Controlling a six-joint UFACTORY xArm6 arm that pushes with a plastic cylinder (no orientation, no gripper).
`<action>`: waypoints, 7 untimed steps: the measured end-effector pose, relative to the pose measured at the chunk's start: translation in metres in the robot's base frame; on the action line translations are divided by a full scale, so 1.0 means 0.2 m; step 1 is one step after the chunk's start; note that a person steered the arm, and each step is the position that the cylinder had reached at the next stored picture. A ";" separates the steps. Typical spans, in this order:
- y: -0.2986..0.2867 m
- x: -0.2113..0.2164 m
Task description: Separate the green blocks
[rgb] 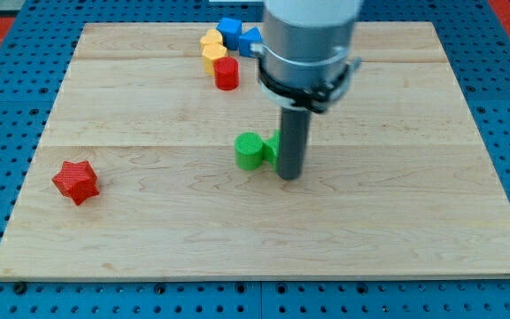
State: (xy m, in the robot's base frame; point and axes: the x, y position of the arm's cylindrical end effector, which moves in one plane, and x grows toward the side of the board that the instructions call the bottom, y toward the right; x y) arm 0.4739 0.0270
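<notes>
You're looking at my tip (290, 175) sitting at mid-board, no claw on this rod, green cylinder (249, 151) lying just to its left, second green block (273, 146) touching it, partly hiding behind the rod, shape unclear.

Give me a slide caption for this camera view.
My tip beside two touching green blocks, mid-board; red star at left.
</notes>
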 end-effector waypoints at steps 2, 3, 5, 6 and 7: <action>-0.04 -0.41; -0.06 -0.39; -0.16 -0.55; -0.10 -0.65; 0.08 -0.65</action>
State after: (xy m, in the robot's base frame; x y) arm 0.3442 0.0421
